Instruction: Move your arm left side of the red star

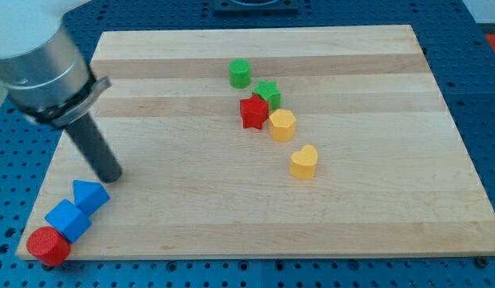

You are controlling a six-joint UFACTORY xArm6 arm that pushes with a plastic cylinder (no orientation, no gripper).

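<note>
The bench (191, 208) is a pale wooden board of glued planks with visible grain bands running across it, lying on a blue perforated surface (487, 96) dotted with small holes. My tip (111, 176) is the blunt lower end of a smooth, dark, matte rod that slants down from a brushed grey metal cylinder (39, 68) at the view's upper left; there are no fingers on this arm, so nothing is spread or pinched. The tip rests on the board near the view's left edge, just above the blue triangular block (90, 195), and well apart from the red star (253, 111), which sits far to its right, a little above the board's middle. The star is a glossy, plastic-looking piece with rounded points; the green star (269, 93) touches it at its upper right, and a yellow hexagonal block (282, 125) lies close against its lower right. A green cylinder (240, 73) stands just above this cluster, and a yellow heart (304, 161) lies apart, below and to the right. In the view's bottom left corner a blue cube-like block (67, 220) sits between the blue triangular block and a red cylinder (47, 246), the three in a diagonal row. No writing or label can be read.
</note>
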